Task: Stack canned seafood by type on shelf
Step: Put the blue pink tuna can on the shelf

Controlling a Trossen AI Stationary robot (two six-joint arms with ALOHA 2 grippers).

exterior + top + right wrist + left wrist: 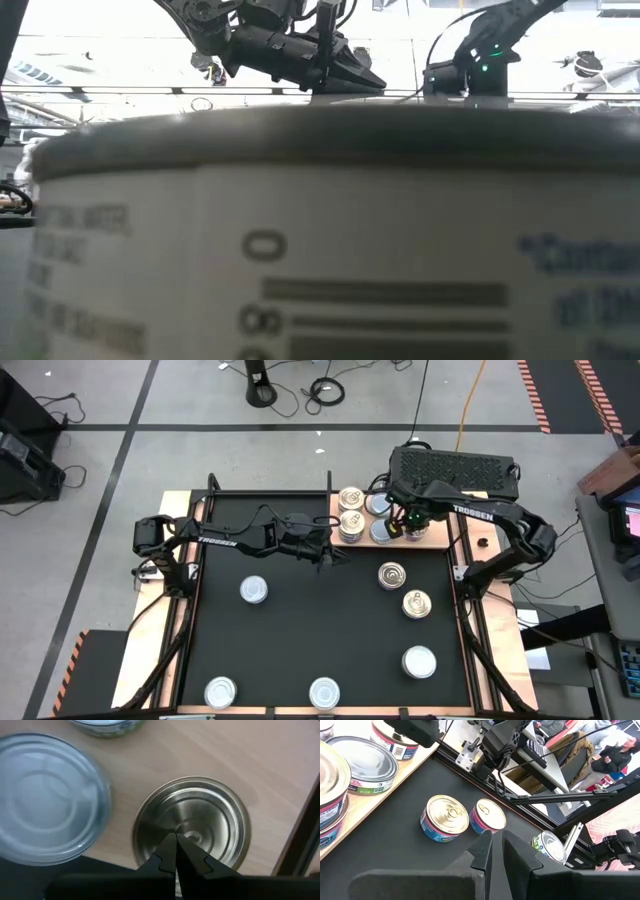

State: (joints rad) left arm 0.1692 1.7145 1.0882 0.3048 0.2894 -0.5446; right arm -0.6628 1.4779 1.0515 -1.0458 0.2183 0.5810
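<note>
Right up against the low camera sits a white can (320, 230), its label filling almost the whole shot, so that view is not much use beyond the arms showing above it. From overhead, the shelf (437, 536) is the landmark: it lies at the far right corner of the black tabletop (320, 640), just in front of the black vented box (455, 468). On the shelf there's a cluster of cans (352, 510) at its left end, some stacked two high. The right tool (175, 852) hangs over the shelf's right part, fingers pinched fully shut with nothing between them, tips right above a shiny silver can (192, 822) standing on the wood; can't tell if they touch it. Beside that one is a pale-blue-topped can (47, 797). The left tool (330, 555) hovers over the tabletop just left of the shelf, nearly closed with a thin gap, holding nothing. Just off the shelf's near edge, two gold-topped cans (393, 574) sit close together on the mat, apart but near each other. Farther from the shelf are four more: one (254, 590) toward the left, one (419, 660) near the right edge, and two (220, 691) along the near edge of the tabletop.
</note>
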